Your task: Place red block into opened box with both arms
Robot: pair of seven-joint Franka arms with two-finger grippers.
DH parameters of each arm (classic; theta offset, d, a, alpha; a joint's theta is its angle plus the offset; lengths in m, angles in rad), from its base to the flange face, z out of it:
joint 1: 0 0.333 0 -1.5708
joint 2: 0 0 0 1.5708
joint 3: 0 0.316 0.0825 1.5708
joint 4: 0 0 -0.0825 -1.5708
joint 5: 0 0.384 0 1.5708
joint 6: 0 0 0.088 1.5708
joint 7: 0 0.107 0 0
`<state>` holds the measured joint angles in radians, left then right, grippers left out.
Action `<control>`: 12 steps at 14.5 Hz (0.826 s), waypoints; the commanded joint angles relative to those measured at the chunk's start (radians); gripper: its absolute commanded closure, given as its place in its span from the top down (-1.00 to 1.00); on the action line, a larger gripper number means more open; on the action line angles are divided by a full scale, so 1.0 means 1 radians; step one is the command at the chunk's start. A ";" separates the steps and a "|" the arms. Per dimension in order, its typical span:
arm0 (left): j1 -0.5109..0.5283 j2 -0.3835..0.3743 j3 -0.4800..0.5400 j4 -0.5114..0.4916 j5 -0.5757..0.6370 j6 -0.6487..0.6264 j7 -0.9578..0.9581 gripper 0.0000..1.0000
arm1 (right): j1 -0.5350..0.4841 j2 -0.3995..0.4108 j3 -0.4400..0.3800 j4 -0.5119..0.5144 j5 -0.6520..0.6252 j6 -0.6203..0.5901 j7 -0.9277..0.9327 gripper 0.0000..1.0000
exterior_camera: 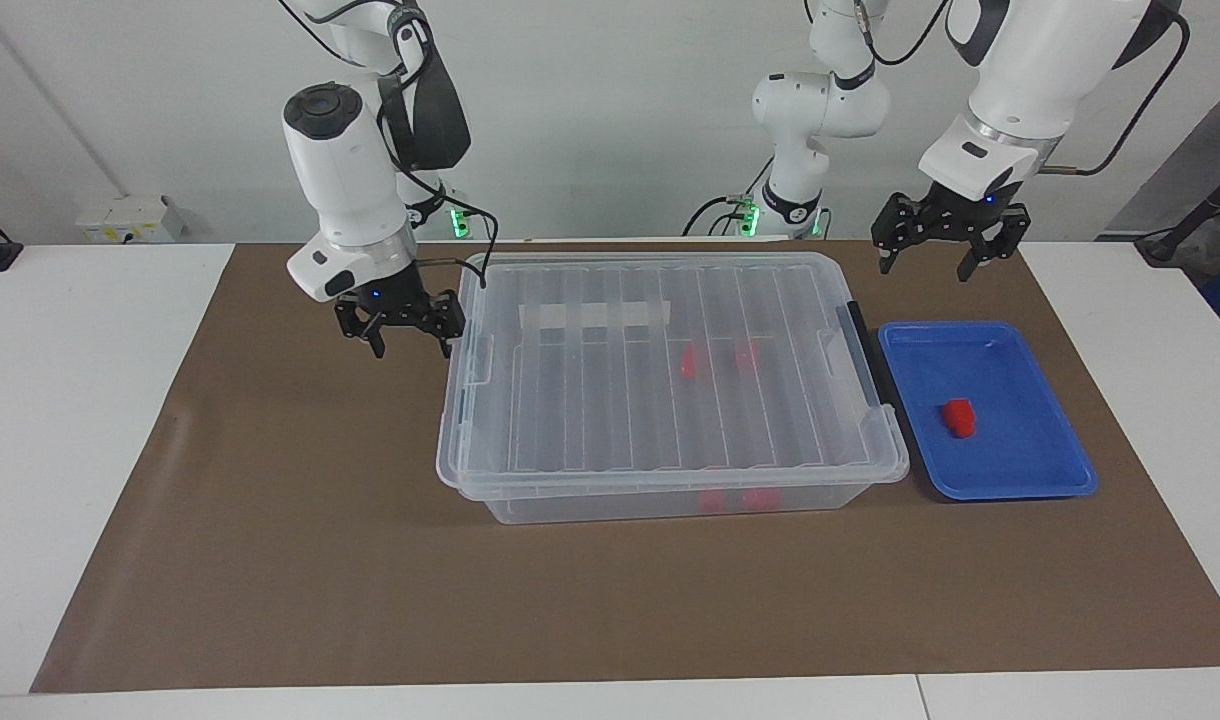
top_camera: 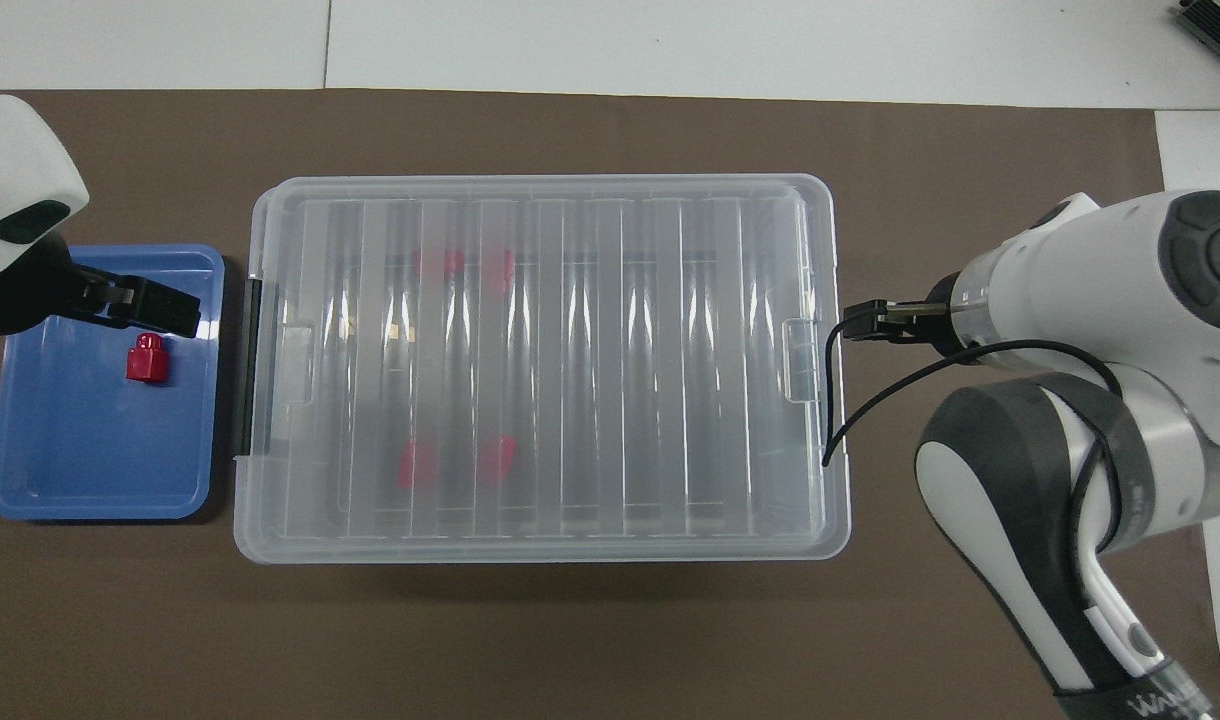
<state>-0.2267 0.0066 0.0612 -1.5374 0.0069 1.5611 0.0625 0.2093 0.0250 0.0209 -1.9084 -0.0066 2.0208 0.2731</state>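
Note:
The red block [exterior_camera: 959, 417] [top_camera: 146, 358] lies alone in a shallow blue tray [exterior_camera: 1020, 465] [top_camera: 90, 470] beside the box's black-handled end. The box [exterior_camera: 670, 475] [top_camera: 540, 545] is a large clear bin, and its ribbed lid lies flat on it. More red blocks show blurred through the lid. My left gripper [exterior_camera: 938, 258] [top_camera: 155, 308] hangs open and empty, high over the tray. My right gripper [exterior_camera: 410, 343] is open and empty, high beside the box's other end, close to the lid latch [exterior_camera: 480, 357]. In the overhead view it shows beside the box's end.
A brown mat [exterior_camera: 300, 560] [top_camera: 610, 640] covers the table under the box and the tray. The right arm's cable [top_camera: 870, 410] loops down by the box's edge. White table [exterior_camera: 80, 400] lies bare past the mat at the right arm's end.

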 commanded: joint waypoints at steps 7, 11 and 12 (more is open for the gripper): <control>0.007 -0.023 -0.004 -0.024 -0.002 -0.021 -0.009 1.00 | 0.011 0.004 -0.001 -0.063 -0.001 0.067 -0.002 0.93; 0.007 -0.027 -0.004 -0.026 -0.002 -0.018 -0.009 1.00 | 0.013 0.003 -0.001 -0.067 -0.001 0.062 -0.008 0.93; 0.006 -0.027 -0.004 -0.026 -0.002 -0.018 -0.009 1.00 | 0.007 0.003 -0.001 -0.067 -0.001 0.061 -0.008 0.93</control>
<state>-0.2267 0.0059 0.0612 -1.5382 0.0069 1.5520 0.0625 0.2254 0.0477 0.0173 -1.9494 -0.0066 2.0622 0.2731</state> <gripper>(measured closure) 0.000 0.040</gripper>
